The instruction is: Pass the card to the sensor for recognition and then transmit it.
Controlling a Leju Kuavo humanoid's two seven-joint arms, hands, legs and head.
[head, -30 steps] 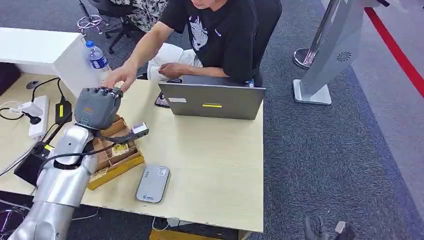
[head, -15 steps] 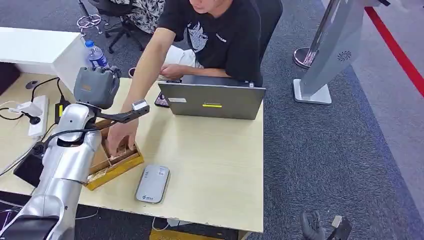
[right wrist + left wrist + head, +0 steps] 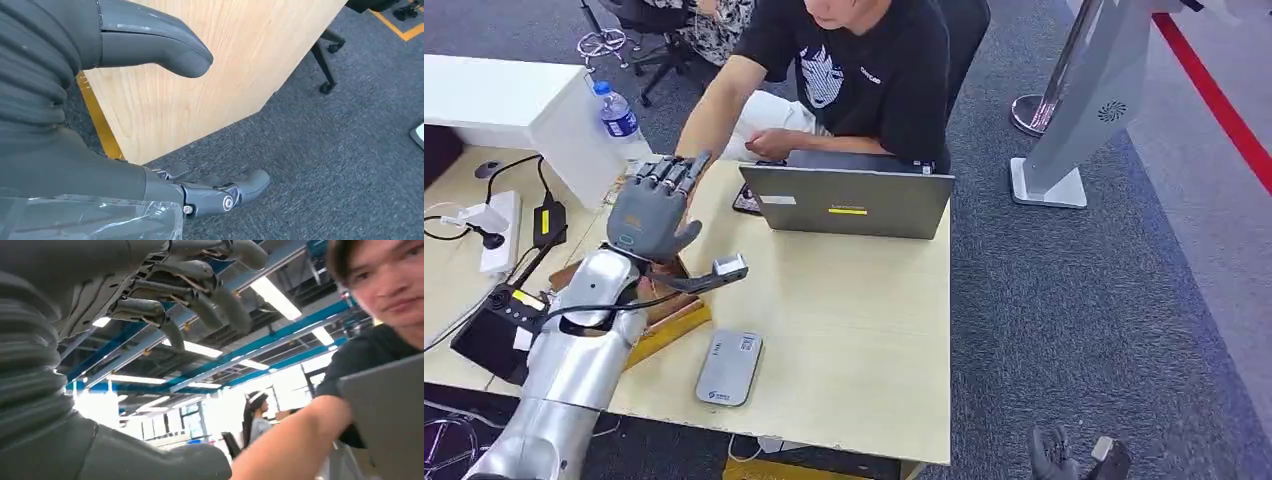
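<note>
My left hand (image 3: 652,206) is raised above the wooden box (image 3: 667,322) at the desk's left side, fingers stretched out toward the person. In the left wrist view the left hand (image 3: 190,285) has its fingers apart and holds nothing. The person's forearm (image 3: 709,110) reaches down behind that hand, and it shows close up in the left wrist view (image 3: 295,440). The grey flat sensor (image 3: 730,367) lies near the desk's front edge, to the right of the box. My right hand (image 3: 1056,458) hangs low beside the desk, and the right wrist view shows it (image 3: 115,170) with fingers apart and nothing in them.
A grey laptop (image 3: 849,200) stands open at the desk's far edge, in front of the seated person. A water bottle (image 3: 618,112), a power strip (image 3: 496,228) with cables and a black device (image 3: 494,328) lie to the left. A grey stand (image 3: 1064,130) rises on the carpet to the right.
My left hand has come down and forward, and its fingers have stretched out. The person's hand has left the wooden box and drawn back behind my hand. The right hand hangs as before.
</note>
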